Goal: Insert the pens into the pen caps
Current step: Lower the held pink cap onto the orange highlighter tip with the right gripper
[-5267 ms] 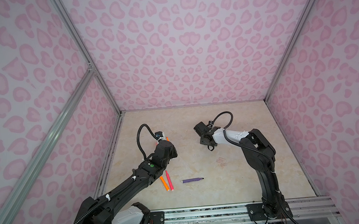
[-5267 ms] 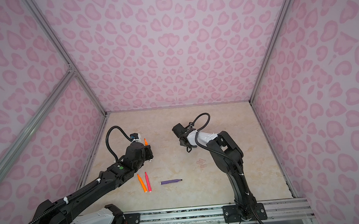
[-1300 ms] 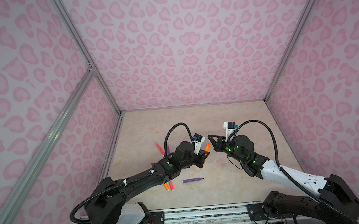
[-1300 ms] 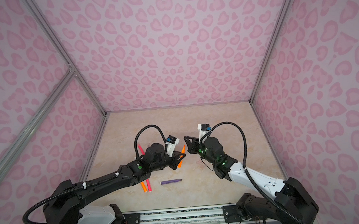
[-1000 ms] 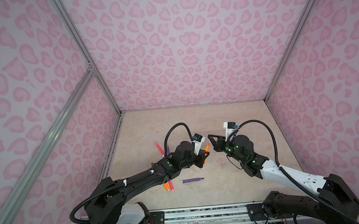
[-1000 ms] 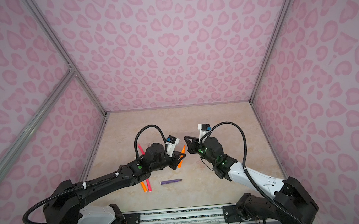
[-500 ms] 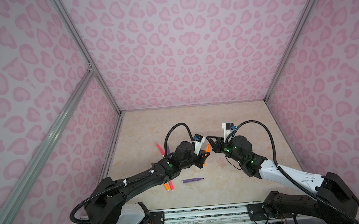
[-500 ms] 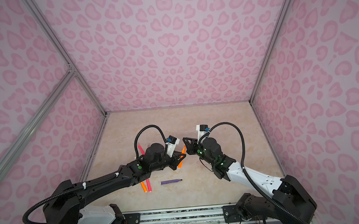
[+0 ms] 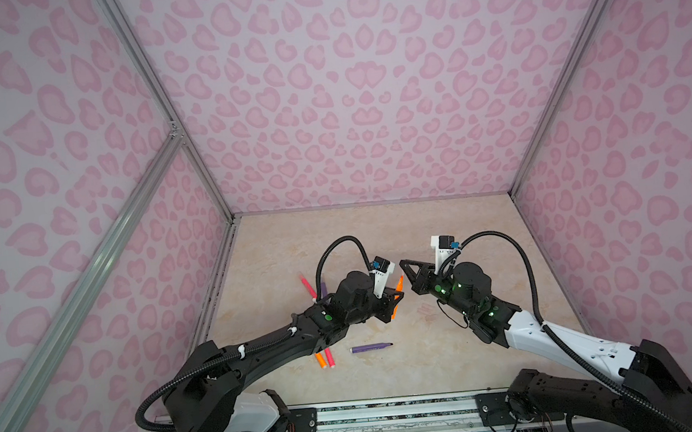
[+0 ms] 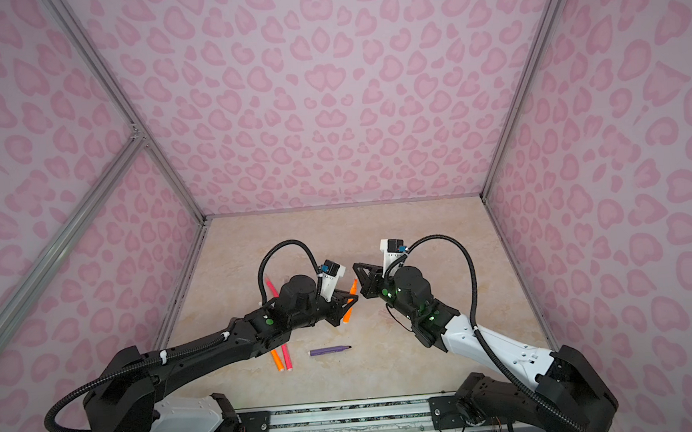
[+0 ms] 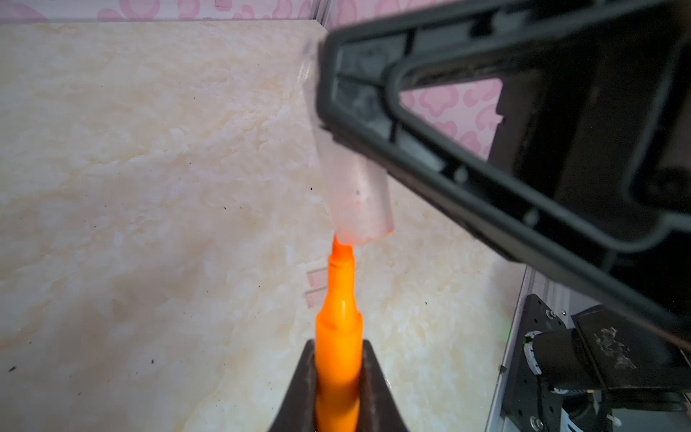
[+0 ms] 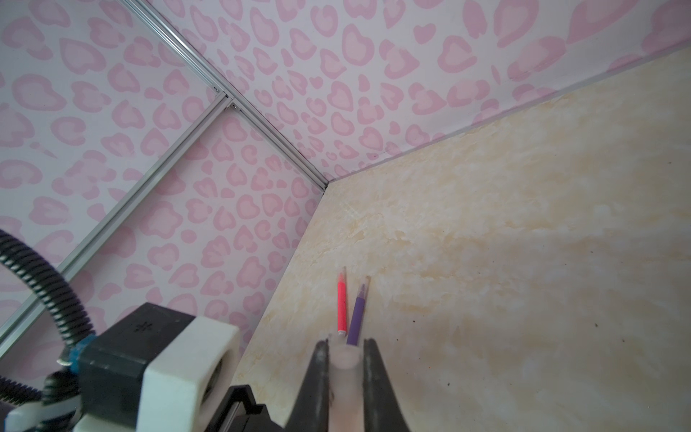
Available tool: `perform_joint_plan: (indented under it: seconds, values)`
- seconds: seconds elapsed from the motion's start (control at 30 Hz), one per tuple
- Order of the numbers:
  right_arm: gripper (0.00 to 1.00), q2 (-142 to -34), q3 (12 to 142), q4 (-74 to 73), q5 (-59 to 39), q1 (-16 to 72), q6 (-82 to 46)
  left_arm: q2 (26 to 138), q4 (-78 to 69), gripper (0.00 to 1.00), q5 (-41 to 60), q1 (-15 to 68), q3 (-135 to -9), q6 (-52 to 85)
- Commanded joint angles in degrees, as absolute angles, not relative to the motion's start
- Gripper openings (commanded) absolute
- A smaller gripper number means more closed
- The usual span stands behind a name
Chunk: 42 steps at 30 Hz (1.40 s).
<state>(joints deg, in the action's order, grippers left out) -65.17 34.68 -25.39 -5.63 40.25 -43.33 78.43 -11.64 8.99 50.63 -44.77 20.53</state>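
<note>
My right end effector (image 12: 346,344), pinching a clear cap (image 11: 355,194), has drawn back slightly over the last half second, and the cap's open mouth now touches the tip of the orange pen (image 11: 338,310) clamped in my left end effector (image 11: 338,346), just ahead of those jaws and above the desk (image 11: 149,149). The tip meets the rim off-centre, I judge, so the insertion has only begun: a small sideways correction should come before I push home.
</note>
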Motion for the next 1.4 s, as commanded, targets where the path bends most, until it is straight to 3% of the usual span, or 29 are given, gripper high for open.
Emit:
perform_joint_plan:
  seconds: [0.0,0.9,1.37]
  values:
    - [0.00,-65.47,34.72,-26.50,-5.49,40.26,-42.72,78.50,-12.93,0.03,9.20,50.62,-45.08,20.13]
    - [0.00,-68.88,29.90,-39.22,-7.98,44.69,-41.25,71.56,-18.15,0.03,10.59,47.27,-39.44,23.56]
    - [0.00,-71.50,33.28,-34.92,-8.21,45.53,-39.94,69.17,-18.80,0.03,10.09,47.28,-38.27,22.94]
